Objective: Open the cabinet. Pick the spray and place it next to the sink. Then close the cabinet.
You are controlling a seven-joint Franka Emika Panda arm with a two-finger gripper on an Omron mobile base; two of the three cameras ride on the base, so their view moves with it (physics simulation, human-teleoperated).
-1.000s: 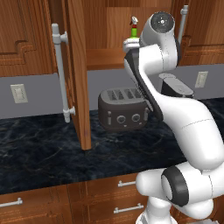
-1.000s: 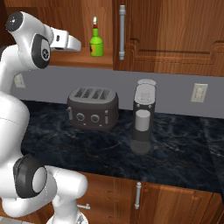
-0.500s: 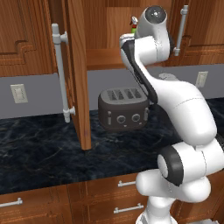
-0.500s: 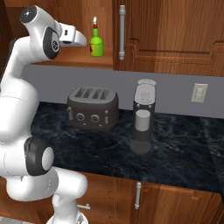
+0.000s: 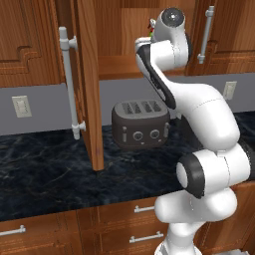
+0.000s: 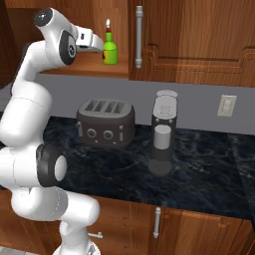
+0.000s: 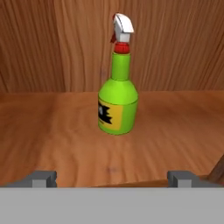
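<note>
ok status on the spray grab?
Gripper open, short of the spray. Spray upright on the cabinet shelf, untouched. Cabinet door swung open. Nothing between fingers and bottle.

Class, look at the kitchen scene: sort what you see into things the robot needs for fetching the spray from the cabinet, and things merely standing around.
Belongs to the job:
- spray, upright on the shelf
- cabinet, door swung open
- gripper, jaws open, short of the spray

Just standing about:
- toaster on the counter
- coffee machine beside it
- wall outlet
</note>
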